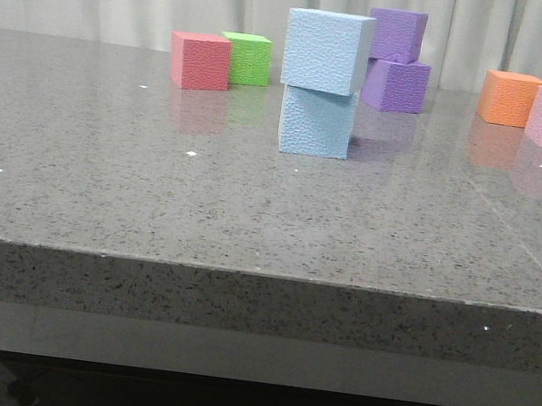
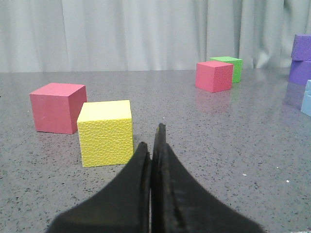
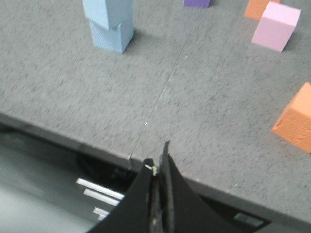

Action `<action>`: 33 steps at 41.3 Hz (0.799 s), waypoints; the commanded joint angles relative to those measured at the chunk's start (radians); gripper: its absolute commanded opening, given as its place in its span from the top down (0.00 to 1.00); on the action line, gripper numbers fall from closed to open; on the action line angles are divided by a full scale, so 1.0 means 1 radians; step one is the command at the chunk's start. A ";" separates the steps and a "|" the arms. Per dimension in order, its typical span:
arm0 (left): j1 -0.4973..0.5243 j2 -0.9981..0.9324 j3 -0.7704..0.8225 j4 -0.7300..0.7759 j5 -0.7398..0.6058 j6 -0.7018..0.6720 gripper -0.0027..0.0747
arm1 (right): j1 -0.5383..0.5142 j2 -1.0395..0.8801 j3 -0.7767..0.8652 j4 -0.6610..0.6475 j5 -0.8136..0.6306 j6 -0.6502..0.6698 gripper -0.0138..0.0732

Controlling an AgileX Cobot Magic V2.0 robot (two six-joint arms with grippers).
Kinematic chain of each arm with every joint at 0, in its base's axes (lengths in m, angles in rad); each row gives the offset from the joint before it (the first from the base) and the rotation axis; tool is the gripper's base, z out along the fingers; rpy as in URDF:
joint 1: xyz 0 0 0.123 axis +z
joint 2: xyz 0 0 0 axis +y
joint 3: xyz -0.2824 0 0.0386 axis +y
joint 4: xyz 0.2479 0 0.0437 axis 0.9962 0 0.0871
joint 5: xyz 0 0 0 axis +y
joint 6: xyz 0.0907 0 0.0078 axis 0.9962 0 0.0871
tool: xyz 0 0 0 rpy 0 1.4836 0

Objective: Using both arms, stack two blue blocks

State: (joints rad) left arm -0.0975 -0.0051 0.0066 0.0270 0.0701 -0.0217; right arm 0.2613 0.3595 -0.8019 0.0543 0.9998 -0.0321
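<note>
One blue block (image 1: pixel 327 51) is seen sitting on top of the other blue block (image 1: pixel 317 122), near the middle of the grey table (image 1: pixel 103 179). The top one is turned a little, so its corners are not lined up with the bottom one. The stack looks done.

The left gripper (image 2: pixel 154 145) is pressed closed with nothing in it. The right gripper (image 3: pixel 160 167) is closed and empty too, back by the table's near edge. The stack is far ahead of both. It is seen more fully from the right wrist, but which arm is nearer cannot be told.
</note>
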 commanded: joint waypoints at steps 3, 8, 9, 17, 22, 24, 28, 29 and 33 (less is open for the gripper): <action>-0.008 -0.018 0.002 0.001 -0.086 -0.008 0.99 | -0.083 -0.087 0.167 -0.019 -0.359 -0.002 0.92; -0.008 -0.018 0.002 0.001 -0.086 -0.008 0.99 | -0.145 -0.202 0.412 -0.008 -0.653 -0.002 0.92; -0.008 -0.018 0.002 0.001 -0.086 -0.008 0.99 | -0.152 -0.219 0.450 -0.005 -0.693 -0.002 0.92; -0.008 -0.018 0.002 0.001 -0.086 -0.008 0.99 | -0.184 -0.314 0.727 0.007 -0.974 -0.002 0.92; -0.008 -0.018 0.002 0.001 -0.086 -0.008 0.99 | -0.209 -0.349 0.814 0.026 -1.070 -0.002 0.92; -0.008 -0.018 0.002 0.001 -0.086 -0.008 0.99 | -0.220 -0.377 0.824 0.026 -1.056 -0.002 0.92; -0.008 -0.018 0.002 0.001 -0.086 -0.008 0.99 | -0.227 -0.387 0.823 0.026 -1.053 -0.002 0.92; -0.008 -0.018 0.002 0.001 -0.086 -0.008 0.99 | -0.227 -0.388 0.823 0.026 -1.048 -0.002 0.92; -0.008 -0.017 0.002 0.001 -0.086 -0.008 0.99 | -0.229 -0.388 0.823 0.026 -1.049 -0.002 0.92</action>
State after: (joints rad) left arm -0.0975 -0.0051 0.0066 0.0270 0.0663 -0.0217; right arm 0.0401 -0.0100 0.0270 0.0802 0.0384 -0.0321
